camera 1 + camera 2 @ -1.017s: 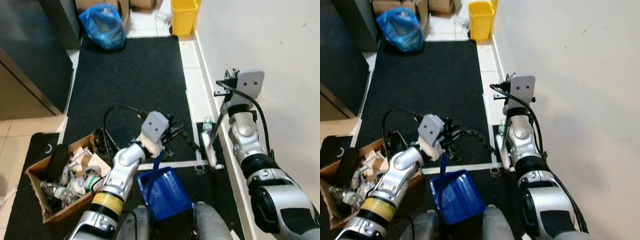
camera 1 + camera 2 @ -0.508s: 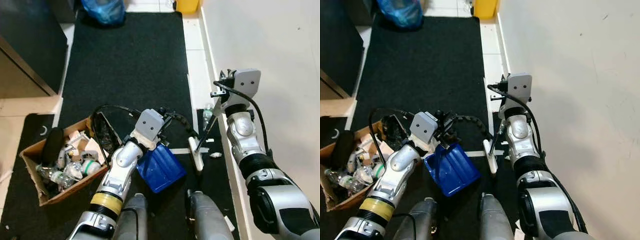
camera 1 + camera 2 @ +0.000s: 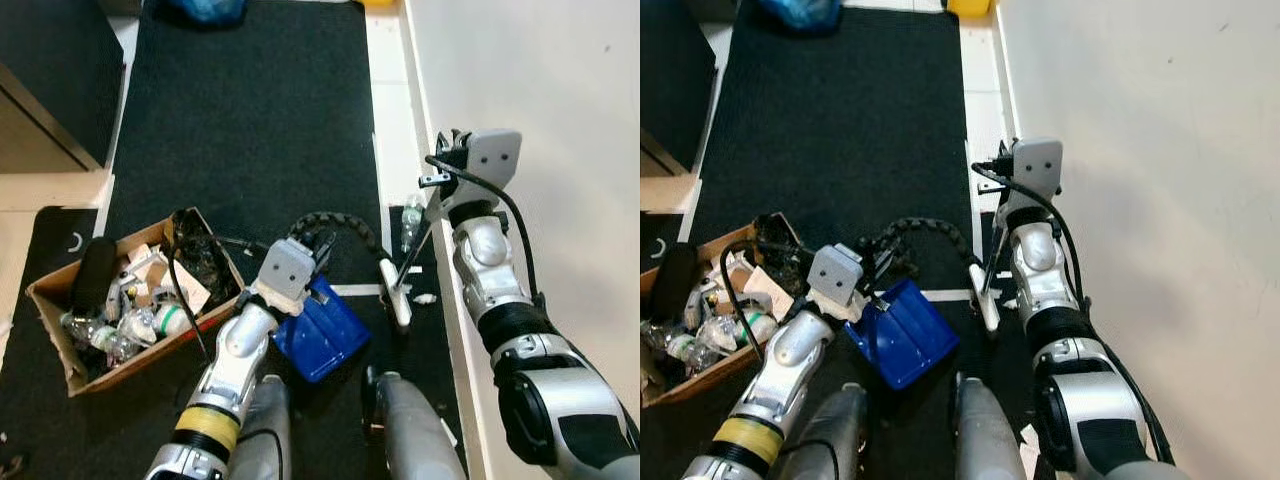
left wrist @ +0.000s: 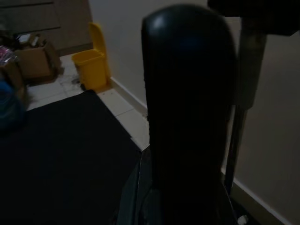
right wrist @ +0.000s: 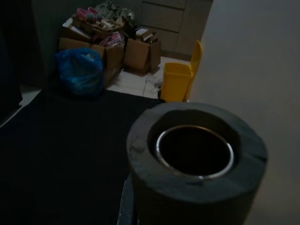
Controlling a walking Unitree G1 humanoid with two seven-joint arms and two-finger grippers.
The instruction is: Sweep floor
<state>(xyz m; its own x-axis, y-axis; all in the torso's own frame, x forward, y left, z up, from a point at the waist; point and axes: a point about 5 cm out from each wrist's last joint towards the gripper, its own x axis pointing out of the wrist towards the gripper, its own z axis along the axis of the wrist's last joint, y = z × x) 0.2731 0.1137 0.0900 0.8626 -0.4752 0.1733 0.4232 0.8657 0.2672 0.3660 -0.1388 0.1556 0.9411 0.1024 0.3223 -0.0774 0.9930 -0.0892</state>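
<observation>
- Right gripper clamped on the broom handle top, by the wall at 2 o'clock; brush head on the dark mat.
- Left gripper pinching the blue dustpan handle, pan at 6 o'clock.
- White scraps just right of the head (3 o'clock): drag them toward the pan lip, pan kept flat.
- Cardboard box at 9 o'clock.
</observation>
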